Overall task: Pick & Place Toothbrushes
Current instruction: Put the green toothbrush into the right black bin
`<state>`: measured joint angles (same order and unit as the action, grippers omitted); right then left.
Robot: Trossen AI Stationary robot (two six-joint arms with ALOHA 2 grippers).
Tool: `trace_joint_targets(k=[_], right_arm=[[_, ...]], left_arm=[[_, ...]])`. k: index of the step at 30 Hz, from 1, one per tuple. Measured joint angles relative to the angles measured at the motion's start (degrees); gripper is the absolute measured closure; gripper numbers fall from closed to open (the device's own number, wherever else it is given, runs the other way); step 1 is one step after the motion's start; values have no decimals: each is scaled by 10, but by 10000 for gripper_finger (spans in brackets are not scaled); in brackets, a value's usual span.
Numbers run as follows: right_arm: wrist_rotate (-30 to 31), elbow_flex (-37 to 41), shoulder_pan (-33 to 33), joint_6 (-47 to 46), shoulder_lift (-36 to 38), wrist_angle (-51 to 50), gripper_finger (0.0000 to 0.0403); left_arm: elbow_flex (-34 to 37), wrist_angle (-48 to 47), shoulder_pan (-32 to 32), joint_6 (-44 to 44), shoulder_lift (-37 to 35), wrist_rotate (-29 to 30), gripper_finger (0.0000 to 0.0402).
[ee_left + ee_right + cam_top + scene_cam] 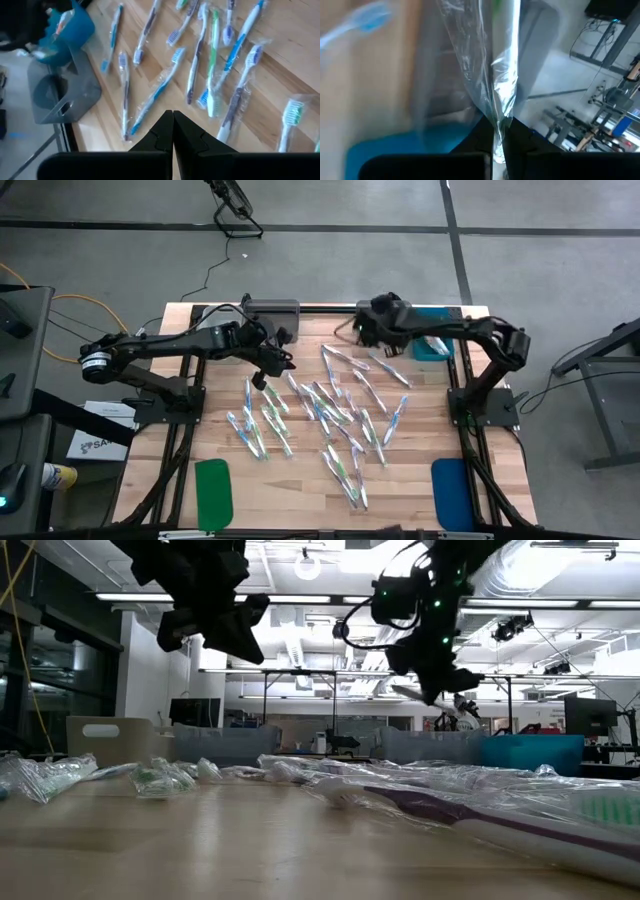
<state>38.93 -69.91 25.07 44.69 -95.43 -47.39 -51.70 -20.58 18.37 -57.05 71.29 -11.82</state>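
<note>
Left gripper (pixel 173 131) is hovering above the table (pixel 300 480) at about ten o'clock from the pile of toothbrushes (pixel 330 415), fingers pressed together, holding nothing. Right gripper (pixel 497 135) is hanging at about one o'clock from the pile, just beside the blue bin (pixel 432 345), fingers pinching one clear-wrapped toothbrush (pixel 500 65) by its wrapper. The gray bin (pixel 272 310) is sitting at the far edge, at twelve o'clock. The other toothbrushes are lying scattered across the table's middle.

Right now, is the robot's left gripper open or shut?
Shut. In the left wrist view the left gripper's two dark fingers press together with nothing between them, above the toothbrushes on the table.
</note>
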Motion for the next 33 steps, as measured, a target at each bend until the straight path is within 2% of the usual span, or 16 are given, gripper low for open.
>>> trace_joint_targets(k=[9,13,18,33], right_arm=[[-79,0,91,76,-36,92,392],[-75,0,103,86,-65,95,392],[-43,0,110,91,-90,95,385],[-39,0,100,28,-87,90,300]], left_arm=[[0,-2,0,10,0,0,401],[0,-4,0,14,0,0,401],[0,-7,0,19,0,0,401],[0,-11,0,21,0,1,401]])
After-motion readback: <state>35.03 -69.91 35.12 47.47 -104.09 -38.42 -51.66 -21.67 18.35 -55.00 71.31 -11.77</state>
